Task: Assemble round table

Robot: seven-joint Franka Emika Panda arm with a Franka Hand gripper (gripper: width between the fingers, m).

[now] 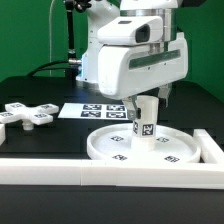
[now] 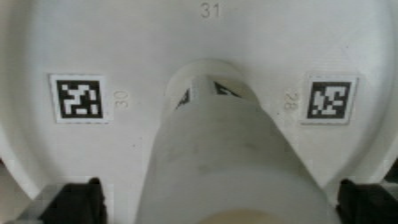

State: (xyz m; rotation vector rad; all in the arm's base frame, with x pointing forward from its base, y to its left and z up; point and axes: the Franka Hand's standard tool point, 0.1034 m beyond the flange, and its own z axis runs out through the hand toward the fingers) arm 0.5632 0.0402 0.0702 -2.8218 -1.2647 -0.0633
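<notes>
One disc (image 1: 140,147), post (image 1: 146,118), cross-shaped piece (image 1: 27,115)

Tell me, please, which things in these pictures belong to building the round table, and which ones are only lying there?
Belong to the job:
- large rimmed disc
- short cylindrical post, standing upright on the disc, between the open gripper fingers
- cross-shaped piece, lying apart at the exterior view's left

Just lying about:
- marker board
- white border rail along the front

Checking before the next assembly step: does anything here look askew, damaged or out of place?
Nothing stands out. The post stands upright at the disc's centre, the open hand around it, and the cross-shaped piece lies flat apart.
</notes>
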